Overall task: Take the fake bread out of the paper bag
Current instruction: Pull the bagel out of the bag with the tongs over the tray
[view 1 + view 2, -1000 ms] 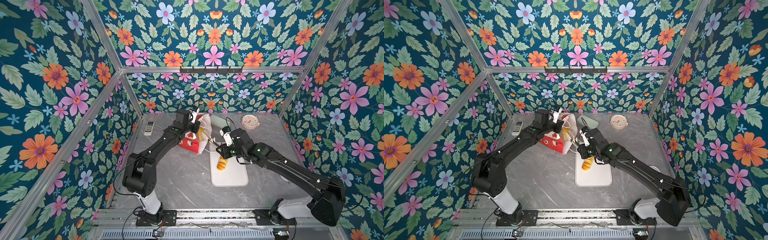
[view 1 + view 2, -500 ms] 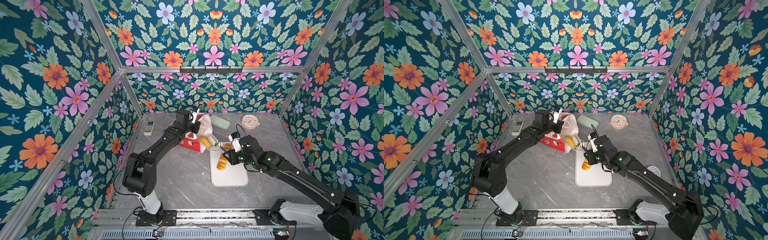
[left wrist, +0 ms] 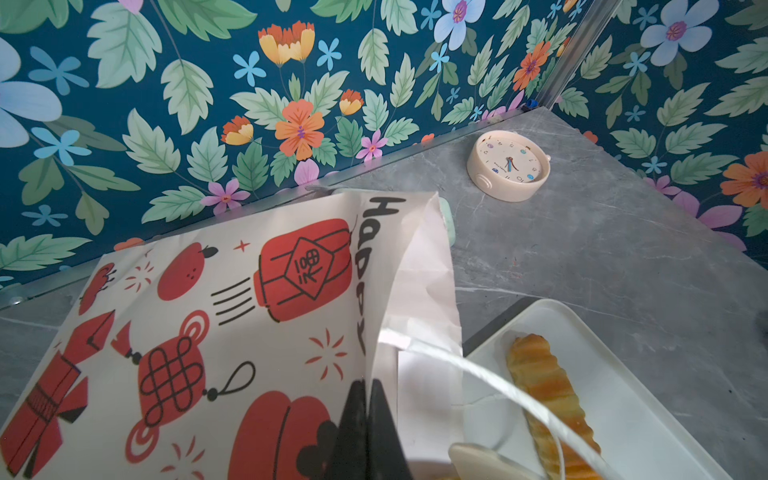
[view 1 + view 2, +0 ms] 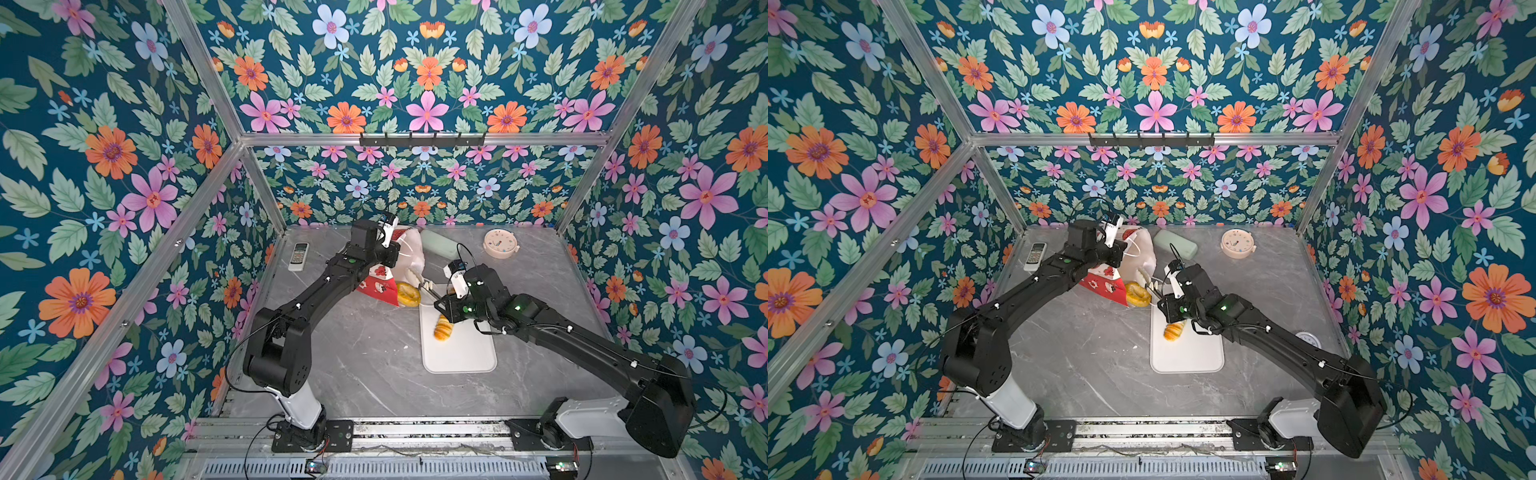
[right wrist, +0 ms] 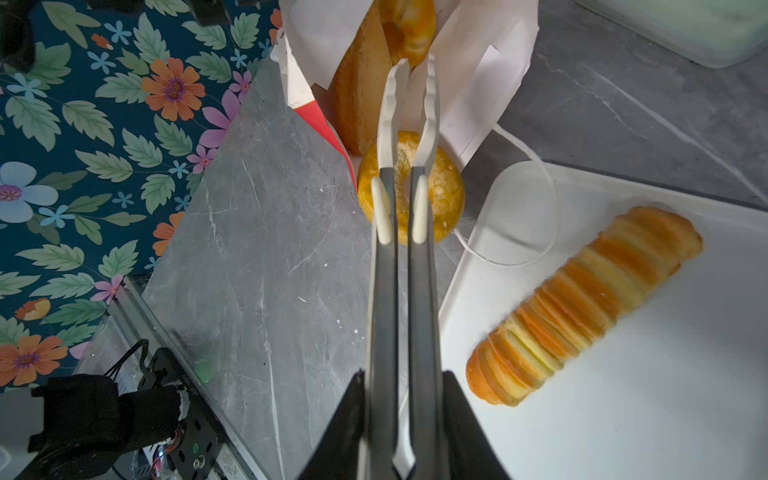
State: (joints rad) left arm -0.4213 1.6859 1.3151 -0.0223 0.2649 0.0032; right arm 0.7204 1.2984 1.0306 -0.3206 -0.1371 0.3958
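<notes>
Your left hand point(image 3: 368, 388) is pinched shut on the rim of the paper bag point(image 3: 249, 311), which lies tipped on its side on the gray surface point(image 5: 257, 249), mouth toward the white tray point(image 5: 623, 415). Your right hand point(image 5: 403, 386) is clamped on a pair of gray tongs point(image 5: 419, 291). Their white tips stand close together with nothing between them, reaching over the ring bagel point(image 5: 444, 195) toward the bag's opening. Of the fake bread, the ridged loaf point(image 5: 582, 307) lies on the tray. The bagel rests on the surface at the bag's mouth, against its red edge and just beside the tray. The brown croissant point(image 5: 359, 91) and another golden piece point(image 5: 409, 29) sit inside the bag. The step in hand looks like the next pick. To do it well, hold the rim steady so the mouth stays wide, and let the tongs spread before they go down. The bagel seems the easy choice: take it across one side of the ring, not over the hole, squeeze gently and lift clear before swinging to the tray. Mind the cord handle point(image 5: 548, 199), which loops onto the tray's corner and could snag the tips or drag the bag. Going deeper for the croissant, come in low along the paper so the tips do not crease or close it.
</notes>
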